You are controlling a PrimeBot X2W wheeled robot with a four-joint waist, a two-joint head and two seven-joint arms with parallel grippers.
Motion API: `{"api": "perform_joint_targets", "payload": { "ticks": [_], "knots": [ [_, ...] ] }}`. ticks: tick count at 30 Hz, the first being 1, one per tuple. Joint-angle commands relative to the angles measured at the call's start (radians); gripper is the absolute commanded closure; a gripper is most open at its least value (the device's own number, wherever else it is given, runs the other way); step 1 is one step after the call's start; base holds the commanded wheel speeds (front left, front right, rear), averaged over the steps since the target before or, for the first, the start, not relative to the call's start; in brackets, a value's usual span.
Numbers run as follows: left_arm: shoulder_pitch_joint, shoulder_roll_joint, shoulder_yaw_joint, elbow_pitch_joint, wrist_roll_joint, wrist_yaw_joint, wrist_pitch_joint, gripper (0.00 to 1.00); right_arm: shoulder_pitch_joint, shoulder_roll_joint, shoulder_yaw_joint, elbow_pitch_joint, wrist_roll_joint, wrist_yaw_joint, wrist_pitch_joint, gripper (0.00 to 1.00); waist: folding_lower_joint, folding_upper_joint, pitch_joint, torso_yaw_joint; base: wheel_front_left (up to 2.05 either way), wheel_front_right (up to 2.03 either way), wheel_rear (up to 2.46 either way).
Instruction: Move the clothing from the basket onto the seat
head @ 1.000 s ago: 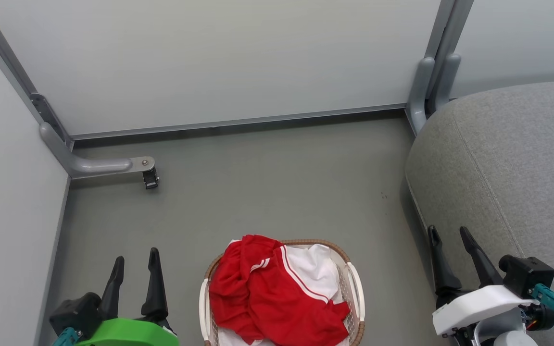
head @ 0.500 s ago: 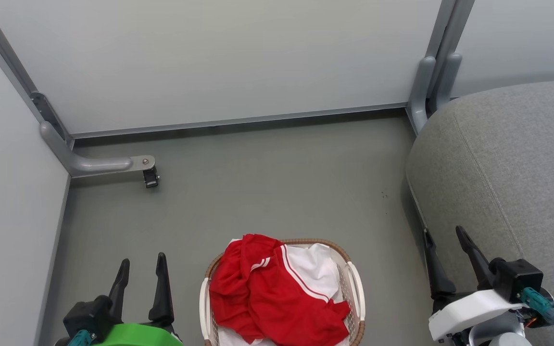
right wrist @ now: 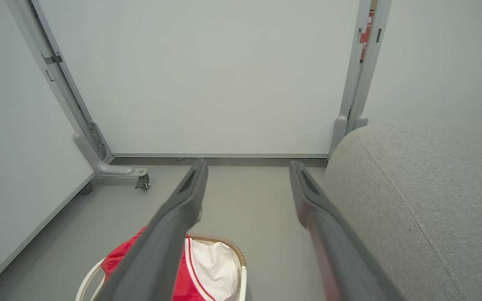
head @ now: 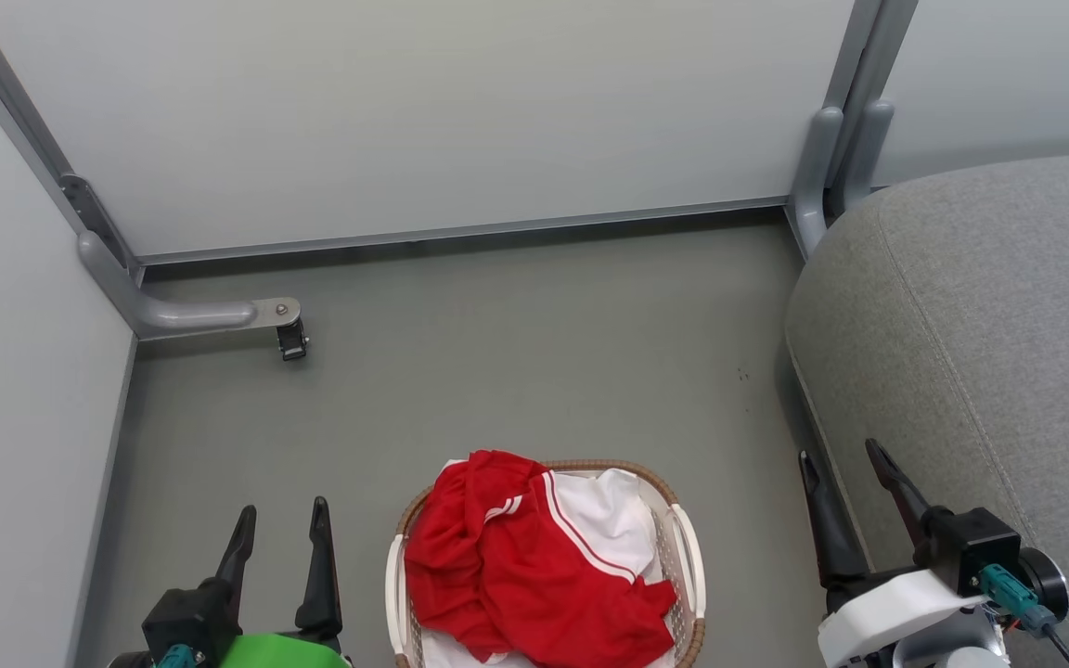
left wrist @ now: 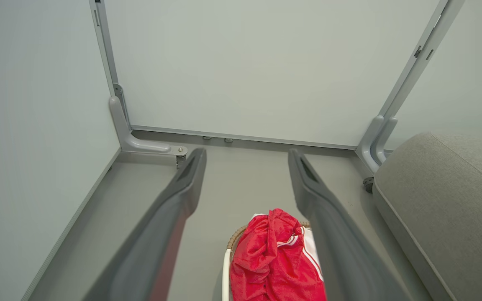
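The red clothing (head: 525, 566) with white stripes lies heaped in the white basket (head: 689, 566) with a brown woven rim, low in the middle of the head view. It also shows in the left wrist view, clothing (left wrist: 272, 259), and the right wrist view, clothing (right wrist: 121, 257). The grey seat (head: 989, 343) fills the right side. My left gripper (head: 281, 520) is open on the left of the basket, above the floor. On the basket's right, my right gripper (head: 841, 455) hangs open beside the seat's edge. Both hold nothing.
White partition panels (head: 423, 111) close off the far side and the left. A grey panel foot with a castor (head: 291, 340) juts onto the grey floor (head: 534, 353) at the far left. Another grey post (head: 813, 176) stands at the seat's far corner.
Both grippers have drawn back toward the bottom of the head view; the left one also shifted slightly right, the right one slightly left. The clothing and basket have not moved.
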Motion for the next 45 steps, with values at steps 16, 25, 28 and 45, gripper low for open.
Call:
{"api": "perform_joint_targets", "payload": {
  "ticks": [16, 25, 28, 45],
  "knots": [
    [0.014, 0.007, -0.005, 0.020, 0.041, 0.003, -0.016, 0.00, 0.014, -0.007, 0.006, 0.014, -0.044, 0.000, -0.017, 0.00, 0.0000, 0.0000, 0.001, 0.000, 0.00, 0.00, 0.00],
    [0.010, 0.007, -0.006, 0.024, 0.041, 0.003, -0.016, 0.00, 0.010, -0.006, 0.005, 0.019, -0.042, 0.000, -0.017, 0.00, 0.0000, 0.0000, 0.003, 0.001, 0.00, 0.00, 0.00],
    [0.009, 0.007, -0.006, 0.024, 0.041, 0.004, -0.016, 0.00, 0.008, -0.006, 0.005, 0.017, -0.041, 0.000, -0.017, 0.00, 0.0000, 0.0000, 0.004, 0.000, 0.00, 0.00, 0.00],
    [-0.181, 0.007, -0.046, 0.014, 0.141, -0.031, -0.016, 0.00, -0.139, -0.006, -0.013, -0.079, -0.037, 0.000, -0.017, 0.00, 0.0000, 0.0000, 0.301, -0.053, 0.00, 0.00, 0.00]
  ]
}}
